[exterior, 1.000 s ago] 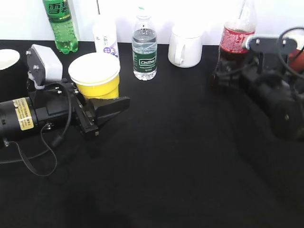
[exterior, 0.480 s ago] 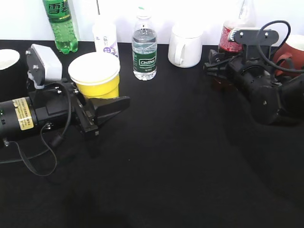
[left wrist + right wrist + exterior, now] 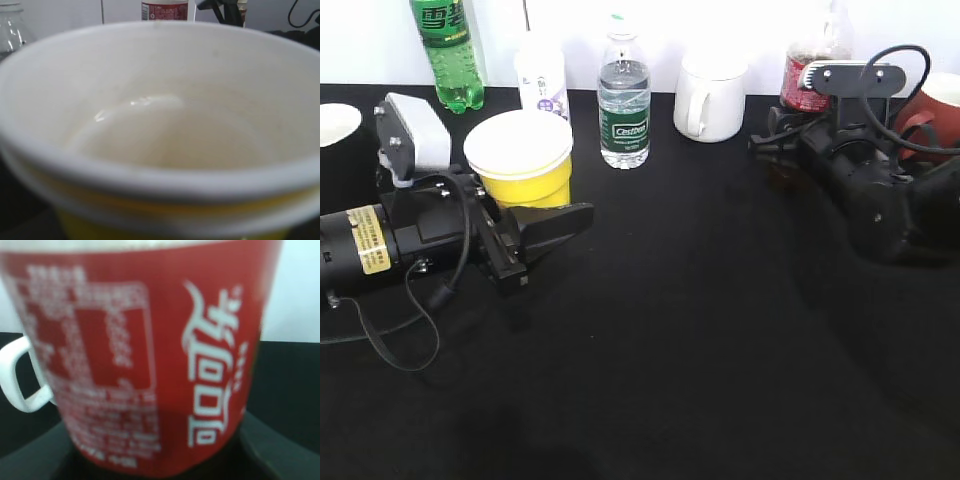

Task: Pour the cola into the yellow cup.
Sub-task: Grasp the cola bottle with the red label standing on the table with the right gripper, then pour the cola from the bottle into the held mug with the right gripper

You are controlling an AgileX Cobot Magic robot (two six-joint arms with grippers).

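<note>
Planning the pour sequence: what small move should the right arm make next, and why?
Probably lift the cola with the right end effector. The bottle's red label fills the right wrist view, while the yellow cup, at the left end effector, is empty.

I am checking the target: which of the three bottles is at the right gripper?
The cola, with dark liquid and a red label. The right gripper is at its base; the green bottle and water bottle stand far left of it.

Cola (image 3: 150, 360): red label with white Chinese Coca-Cola script, fine print unreadable. Water bottle (image 3: 624, 110): green label reads "Cestbon".
</note>
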